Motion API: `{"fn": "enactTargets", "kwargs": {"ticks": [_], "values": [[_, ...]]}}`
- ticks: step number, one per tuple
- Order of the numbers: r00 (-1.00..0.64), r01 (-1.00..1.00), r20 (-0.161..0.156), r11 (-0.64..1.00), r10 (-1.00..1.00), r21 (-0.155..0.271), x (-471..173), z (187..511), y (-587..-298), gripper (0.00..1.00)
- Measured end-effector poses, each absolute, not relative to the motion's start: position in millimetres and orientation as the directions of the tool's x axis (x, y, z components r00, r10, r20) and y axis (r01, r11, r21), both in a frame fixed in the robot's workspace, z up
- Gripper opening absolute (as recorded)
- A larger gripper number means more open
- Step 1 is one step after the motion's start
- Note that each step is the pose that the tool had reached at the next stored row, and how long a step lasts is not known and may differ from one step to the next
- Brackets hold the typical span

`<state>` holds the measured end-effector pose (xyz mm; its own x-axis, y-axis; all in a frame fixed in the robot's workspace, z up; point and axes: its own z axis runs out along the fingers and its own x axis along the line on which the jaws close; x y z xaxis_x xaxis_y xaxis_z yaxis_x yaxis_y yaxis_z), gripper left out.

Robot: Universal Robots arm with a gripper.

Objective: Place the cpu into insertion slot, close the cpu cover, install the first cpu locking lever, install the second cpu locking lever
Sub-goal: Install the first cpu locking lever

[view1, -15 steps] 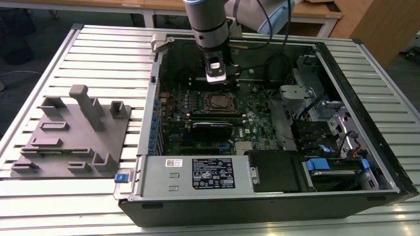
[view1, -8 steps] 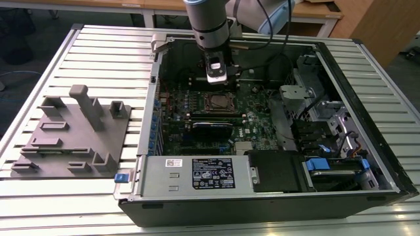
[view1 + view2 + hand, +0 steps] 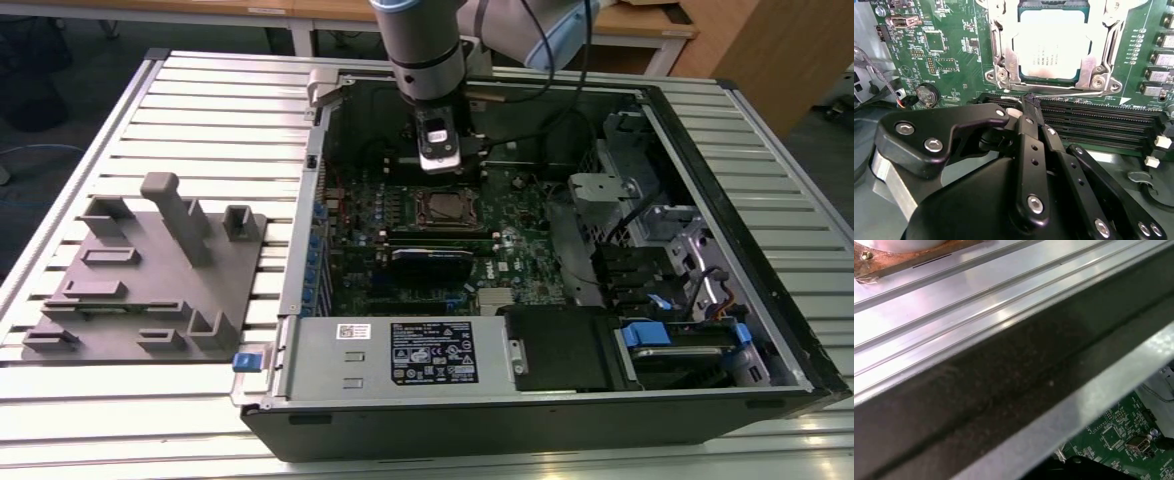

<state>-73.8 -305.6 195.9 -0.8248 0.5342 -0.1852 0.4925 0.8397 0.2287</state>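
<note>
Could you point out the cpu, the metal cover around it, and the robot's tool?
cpu (image 3: 1053, 47), second wrist view: middle of its silver top.
cpu cover (image 3: 1005, 62), second wrist view: one side bar of the silver frame.
tool (image 3: 1030, 100), second wrist view: its black fingertips, by the socket's edge.

A bench (image 3: 200, 90) of ribbed, pale aluminium slats fills most of the exterior view, catching soft even light from above. Beyond its far edge stand wooden tables (image 3: 240, 12) with white legs over a dark grey floor (image 3: 120, 30), and a tall wooden cabinet (image 3: 767, 45) rises at the exterior view's right. In the first wrist view the same grooved aluminium surface (image 3: 954, 315) shines brightly.
</note>
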Motion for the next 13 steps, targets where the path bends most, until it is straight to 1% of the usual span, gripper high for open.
{"fn": "enactTargets", "kwargs": {"ticks": [13], "values": [[-0.824,0.493,-0.188,0.839,0.535,0.23,-74.2,193.2,-307.7,0.1]]}}
